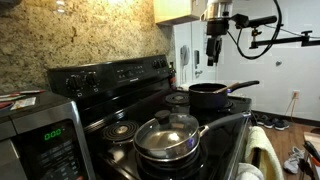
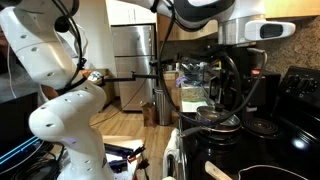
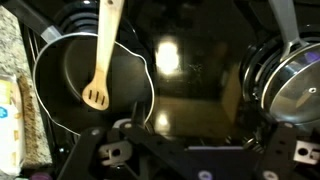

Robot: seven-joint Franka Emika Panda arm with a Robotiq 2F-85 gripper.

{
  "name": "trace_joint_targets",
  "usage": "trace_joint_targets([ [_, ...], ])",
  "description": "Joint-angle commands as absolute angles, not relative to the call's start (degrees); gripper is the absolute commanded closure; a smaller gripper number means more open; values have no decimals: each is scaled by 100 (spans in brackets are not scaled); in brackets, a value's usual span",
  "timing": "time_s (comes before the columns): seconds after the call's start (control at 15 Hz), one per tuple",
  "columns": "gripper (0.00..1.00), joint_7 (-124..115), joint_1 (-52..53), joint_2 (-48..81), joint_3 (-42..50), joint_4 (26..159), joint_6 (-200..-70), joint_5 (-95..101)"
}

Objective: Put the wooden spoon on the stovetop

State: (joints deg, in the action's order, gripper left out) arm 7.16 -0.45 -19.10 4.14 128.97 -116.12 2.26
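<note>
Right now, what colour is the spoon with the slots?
Pale tan wood. The wooden spoon shows best in the wrist view, over the black pot.

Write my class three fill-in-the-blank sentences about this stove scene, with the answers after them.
The black pot holds a ____ spoon. The steel pan is covered by a glass ____. The microwave shows ____ digits.
Missing words: wooden; lid; green.
</note>
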Motion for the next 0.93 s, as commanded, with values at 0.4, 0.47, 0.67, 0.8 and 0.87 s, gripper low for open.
trace_joint_targets([
  [0.4, 0, -607, -680, -1621, 604, 12662, -10415, 230],
  [0.47, 0, -682, -700, -1578, 631, 12695, -10389, 163],
  [0.67, 0, -765, -710, -1469, 678, 12758, -10462, 122],
  [0.8, 0, -818, -709, -1377, 705, 12797, -10459, 48],
  [0.87, 0, -855, -711, -1342, 703, 12827, -10449, 43],
])
